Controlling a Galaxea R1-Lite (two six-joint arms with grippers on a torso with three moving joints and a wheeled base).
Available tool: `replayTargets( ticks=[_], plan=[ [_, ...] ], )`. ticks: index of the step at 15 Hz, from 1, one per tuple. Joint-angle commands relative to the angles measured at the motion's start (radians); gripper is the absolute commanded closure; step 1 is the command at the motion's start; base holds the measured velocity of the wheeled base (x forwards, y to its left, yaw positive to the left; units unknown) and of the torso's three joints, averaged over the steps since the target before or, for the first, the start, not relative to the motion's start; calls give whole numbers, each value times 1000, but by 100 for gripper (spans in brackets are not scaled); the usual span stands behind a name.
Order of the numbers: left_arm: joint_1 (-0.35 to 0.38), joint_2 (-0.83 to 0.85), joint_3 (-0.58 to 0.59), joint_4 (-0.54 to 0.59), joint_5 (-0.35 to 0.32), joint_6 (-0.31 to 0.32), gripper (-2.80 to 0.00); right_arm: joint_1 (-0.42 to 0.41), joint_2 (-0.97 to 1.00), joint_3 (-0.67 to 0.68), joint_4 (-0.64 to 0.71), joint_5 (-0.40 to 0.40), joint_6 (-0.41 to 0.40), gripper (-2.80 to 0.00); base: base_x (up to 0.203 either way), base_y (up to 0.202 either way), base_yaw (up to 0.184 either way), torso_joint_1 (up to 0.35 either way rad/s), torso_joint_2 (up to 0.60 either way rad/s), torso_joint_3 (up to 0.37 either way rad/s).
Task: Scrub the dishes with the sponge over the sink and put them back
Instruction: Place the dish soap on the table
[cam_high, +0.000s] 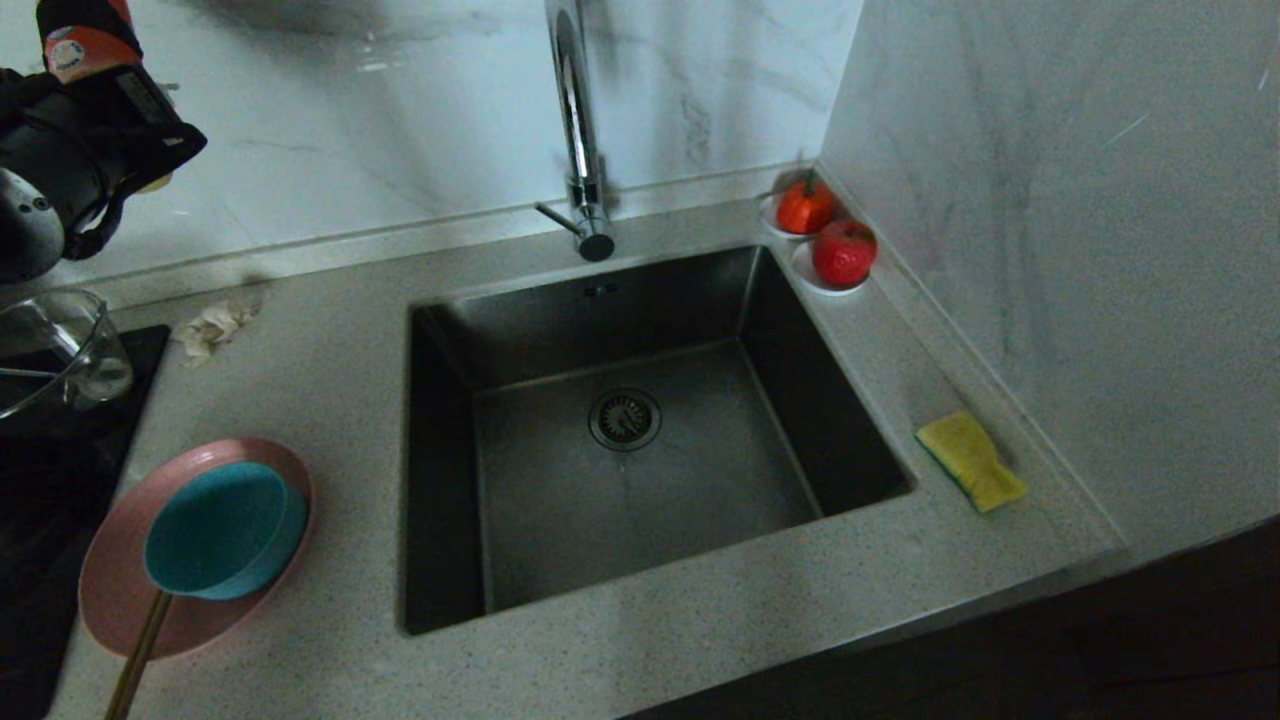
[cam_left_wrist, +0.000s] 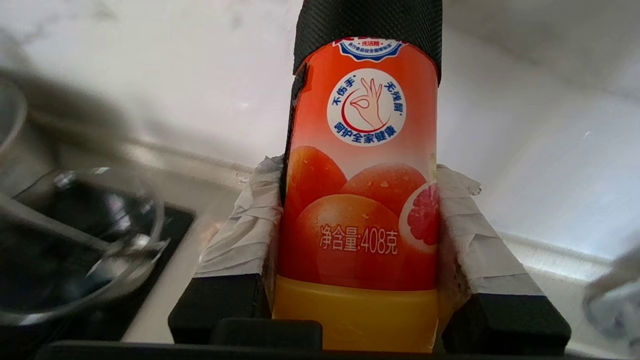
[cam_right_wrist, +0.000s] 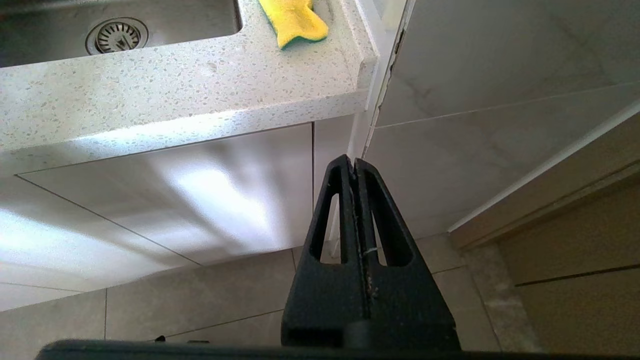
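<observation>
High at the back left, above the counter, my left gripper (cam_high: 112, 78) (cam_left_wrist: 357, 172) is shut on an orange dish-soap bottle (cam_high: 88, 48) (cam_left_wrist: 360, 190), its taped fingers (cam_left_wrist: 250, 220) pressing both sides. The pink plate (cam_high: 115, 600) lies on the counter left of the sink (cam_high: 700, 480), with the teal bowl (cam_high: 222, 530) resting in it. The yellow sponge (cam_high: 970, 460) (cam_right_wrist: 295, 20) lies on the counter right of the sink. My right gripper (cam_right_wrist: 354, 162) hangs shut and empty past the counter's front edge, out of the head view.
A chrome tap (cam_high: 575, 110) rises behind the sink. A clear glass pot (cam_high: 55, 345) (cam_left_wrist: 75, 240) stands on a black cooktop (cam_high: 40, 480) at the left. A beige cloth wad (cam_high: 212, 328) lies nearby. Two red fruits on saucers (cam_high: 843, 252) sit in the back right corner. A gold handle (cam_high: 135, 655) leans on the plate.
</observation>
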Motion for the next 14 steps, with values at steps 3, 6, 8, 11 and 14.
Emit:
replayTargets(
  ticks=[3, 6, 8, 11, 14],
  plan=[
    [9, 64, -39, -44, -53, 3, 0, 0, 0, 0, 0, 0, 0, 0, 0, 0, 0, 0, 0, 0],
    [32, 119, -69, -113, -53, 20, 0, 0, 0, 0, 0, 0, 0, 0, 0, 0, 0, 0, 0, 0],
    [48, 152, -108, -114, -55, 30, 0, 0, 0, 0, 0, 1, 1, 0, 0, 0, 0, 0, 0, 0],
    [63, 186, -124, -124, -70, 59, 0, 0, 0, 0, 0, 0, 0, 0, 0, 0, 0, 0, 0, 0],
    [98, 228, -137, -125, -94, 59, 0, 0, 0, 0, 0, 0, 1, 0, 0, 0, 0, 0, 0, 0]
  ],
)
